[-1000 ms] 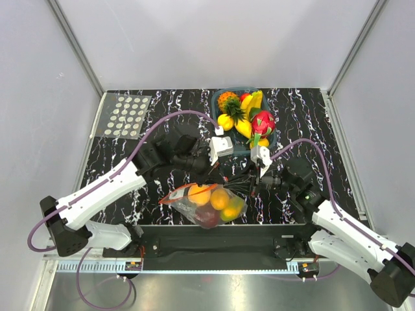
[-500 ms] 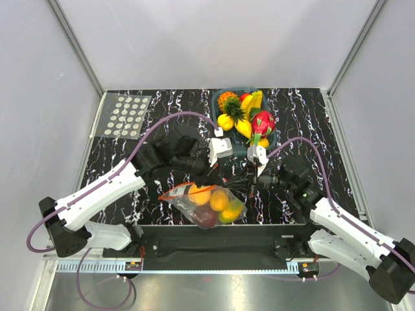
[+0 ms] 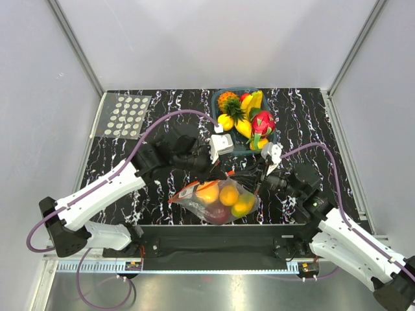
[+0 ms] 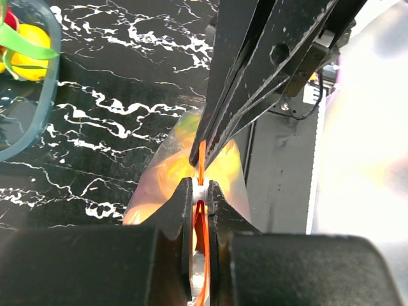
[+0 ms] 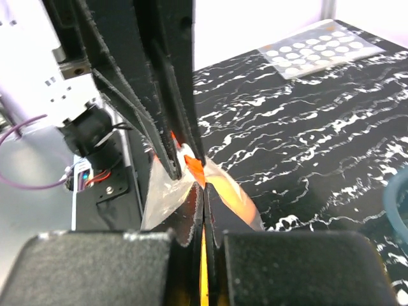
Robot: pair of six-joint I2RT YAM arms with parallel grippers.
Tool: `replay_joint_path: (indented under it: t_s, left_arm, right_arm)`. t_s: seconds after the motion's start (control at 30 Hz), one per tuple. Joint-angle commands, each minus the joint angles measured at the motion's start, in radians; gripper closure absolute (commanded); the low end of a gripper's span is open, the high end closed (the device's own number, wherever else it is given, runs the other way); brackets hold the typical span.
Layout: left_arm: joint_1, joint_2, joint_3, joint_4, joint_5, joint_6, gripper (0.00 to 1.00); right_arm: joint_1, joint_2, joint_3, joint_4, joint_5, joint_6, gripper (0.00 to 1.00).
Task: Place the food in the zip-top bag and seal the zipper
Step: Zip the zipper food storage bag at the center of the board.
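The left claw (image 4: 199, 192) is pinched narrow on the zipper (image 4: 201, 162). Below it, the zip-top bag (image 3: 220, 202) sits near the counter's (image 3: 130, 155) front edge, the food (image 3: 228, 195) a blur through the plastic. The right claw (image 5: 204, 191) is clamped tight on the same strip. From above, the two claws hide only part of it.

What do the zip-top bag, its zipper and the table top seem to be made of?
Zip-top bag: thin clear plastic film, glossy; fruits show through and it wrinkles.
Zipper: probably orange-red plastic, an opaque narrow strip.
Table top: black, white-veined marble look, perhaps only printed.
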Motion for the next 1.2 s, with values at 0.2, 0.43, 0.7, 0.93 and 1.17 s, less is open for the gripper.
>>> replay_joint_path:
  t_s: [0.2, 0.43, 0.7, 0.93, 1.17]
  left_arm:
    - [-0.002, -0.026, -0.016, -0.051, -0.087, 0.004, 1.00]
    - [-0.005, -0.011, -0.010, -0.066, -0.099, 0.003, 1.00]
    - [-0.007, -0.009, -0.013, -0.077, -0.113, -0.002, 1.00]
    - [-0.005, -0.011, -0.014, -0.083, -0.137, -0.005, 1.00]
    - [-0.005, -0.011, -0.016, -0.091, -0.162, -0.011, 1.00]
  right_arm:
    - [-0.008, -0.096, -0.010, -0.015, 0.450, 0.106, 1.00]
    - [-0.011, -0.055, 0.122, -0.234, 0.984, 0.142, 1.00]
    - [-0.100, 0.024, 0.239, -0.408, 1.194, 0.188, 1.00]
    - [-0.195, 0.062, 0.276, -0.436, 1.217, 0.205, 1.00]
    - [-0.230, 0.067, 0.273, -0.437, 1.188, 0.218, 1.00]
